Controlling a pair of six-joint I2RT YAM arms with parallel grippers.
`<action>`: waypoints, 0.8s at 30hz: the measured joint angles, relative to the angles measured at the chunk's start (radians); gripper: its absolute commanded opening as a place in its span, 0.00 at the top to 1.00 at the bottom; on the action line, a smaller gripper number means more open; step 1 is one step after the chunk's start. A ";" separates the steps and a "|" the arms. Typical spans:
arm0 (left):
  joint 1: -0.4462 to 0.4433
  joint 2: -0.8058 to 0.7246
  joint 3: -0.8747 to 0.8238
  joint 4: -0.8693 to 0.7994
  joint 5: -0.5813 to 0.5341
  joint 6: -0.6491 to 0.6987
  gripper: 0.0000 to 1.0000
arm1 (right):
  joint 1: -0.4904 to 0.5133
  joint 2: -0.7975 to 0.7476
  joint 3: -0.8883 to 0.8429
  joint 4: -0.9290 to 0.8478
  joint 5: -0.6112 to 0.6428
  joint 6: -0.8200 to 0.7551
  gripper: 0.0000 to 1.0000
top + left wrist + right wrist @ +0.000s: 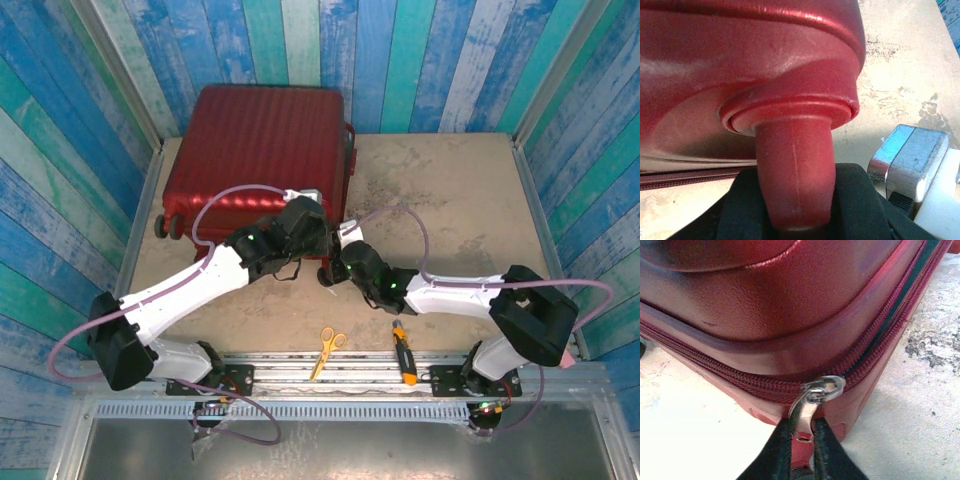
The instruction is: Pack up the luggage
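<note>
From my top camera, the luggage lies flat and closed at the far left of the table, its back edge against the blue and teal plank wall. Its small wheels are on the near side. Both arms reach to the near right corner of the case. The two wrists crowd so tightly there that they hide the corner from above.

On the left wrist view, the left gripper stands about half open. Its black fingers press on either side of a stubby red foot, which sticks out of a round boss on the shell. A silver metal block on a white body sits just beside those fingers, to their right, and I cannot tell what it belongs to.

On the right wrist view, the right gripper is pinched down, with the silver zipper pull caught between its two fingers. The pull hangs from the dark-red zipper, which runs round the corner of the shell well above the tabletop.

A lilac cable loops over the near edge of the case by the left arm. Yellow-handled scissors and a yellow-and-black handled tool lie on the near edge of the table between the two bases, well apart from the case.
</note>
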 measured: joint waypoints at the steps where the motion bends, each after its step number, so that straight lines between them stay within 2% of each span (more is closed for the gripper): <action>1: 0.000 -0.004 -0.003 0.006 0.002 0.000 1.00 | -0.002 -0.005 -0.001 -0.001 -0.007 -0.001 1.00; 5: 0.000 -0.010 -0.012 0.025 0.016 0.000 1.00 | -0.047 -0.034 -0.029 0.018 -0.098 -0.024 0.99; 12: -0.002 -0.010 -0.014 0.035 0.038 0.018 1.00 | -0.232 -0.076 -0.072 0.046 -0.467 -0.080 1.00; 15: 0.000 -0.010 -0.014 0.032 0.041 0.041 1.00 | -0.284 -0.072 -0.060 0.026 -0.576 -0.121 0.99; 21: 0.002 -0.010 -0.014 0.019 0.044 0.081 1.00 | -0.318 -0.064 -0.040 -0.011 -0.650 -0.174 0.99; 24: 0.002 -0.010 -0.014 0.015 0.044 0.099 1.00 | -0.333 -0.064 -0.040 -0.018 -0.673 -0.186 0.92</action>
